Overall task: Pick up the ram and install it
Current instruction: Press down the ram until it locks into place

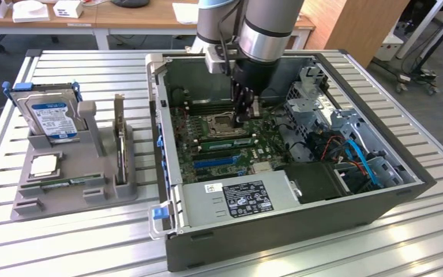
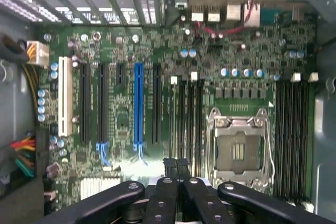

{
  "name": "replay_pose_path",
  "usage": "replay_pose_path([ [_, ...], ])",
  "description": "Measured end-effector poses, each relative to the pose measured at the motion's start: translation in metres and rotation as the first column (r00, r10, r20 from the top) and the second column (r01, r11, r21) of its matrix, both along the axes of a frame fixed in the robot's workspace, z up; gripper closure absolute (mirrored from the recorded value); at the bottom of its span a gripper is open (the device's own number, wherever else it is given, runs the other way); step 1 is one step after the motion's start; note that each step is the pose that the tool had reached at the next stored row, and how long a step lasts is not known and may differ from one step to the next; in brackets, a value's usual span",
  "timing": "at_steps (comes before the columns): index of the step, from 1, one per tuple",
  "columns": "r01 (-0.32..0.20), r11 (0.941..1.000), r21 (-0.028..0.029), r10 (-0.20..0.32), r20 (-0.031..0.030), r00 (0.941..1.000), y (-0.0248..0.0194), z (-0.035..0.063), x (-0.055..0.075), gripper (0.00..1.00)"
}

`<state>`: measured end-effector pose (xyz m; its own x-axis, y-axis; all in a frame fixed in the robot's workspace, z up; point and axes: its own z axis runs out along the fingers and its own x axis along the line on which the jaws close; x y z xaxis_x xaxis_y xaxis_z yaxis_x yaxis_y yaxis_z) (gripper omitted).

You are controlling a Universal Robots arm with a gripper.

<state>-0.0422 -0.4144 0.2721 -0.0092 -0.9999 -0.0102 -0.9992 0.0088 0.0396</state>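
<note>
1. Starting at the exterior view's left, I see a grey holder [image 1: 71,199] on the slatted metal table [image 1: 90,248]. A blue-labelled hard drive [image 1: 52,118] stands in it, with a dark expansion card [image 1: 119,138] upright just beside the drive. A thin green strip [image 1: 69,182] lies low in the holder's front; I cannot make out what it is.
2. Next comes the open computer case [image 1: 283,231], lying on its side with the motherboard [image 1: 206,153] exposed.
3. On the board I find the CPU socket [image 1: 220,122], its cover frame bare.
4. The ram [image 1: 225,134] stands on edge in a memory slot just beside that socket, on the side towards the blue slots, well apart from the holder.
5. The gripper [image 1: 244,120] hangs from the arm, reaching down inside the case over the ram's end towards the exterior view's right. Its jaws are pressed together and pinch nothing that I can see. The ram sits below the fingertips, not between them, and I cannot tell whether they touch it.
6. From the wrist view, the gripper [image 2: 176,167] points at the memory slots between the blue slot [image 2: 138,103] and the CPU socket [image 2: 239,150].
7. At the case's near side lies the power supply, and towards the exterior view's right lie blue cables [image 1: 360,158].
</note>
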Motion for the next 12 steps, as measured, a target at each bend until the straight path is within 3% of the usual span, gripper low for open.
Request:
replay_pose_path([
  [12,0.000,1.0000,0.0000,0.000,-0.0001,1.0000,0.0000,0.0000,0.0026,0.90],
])
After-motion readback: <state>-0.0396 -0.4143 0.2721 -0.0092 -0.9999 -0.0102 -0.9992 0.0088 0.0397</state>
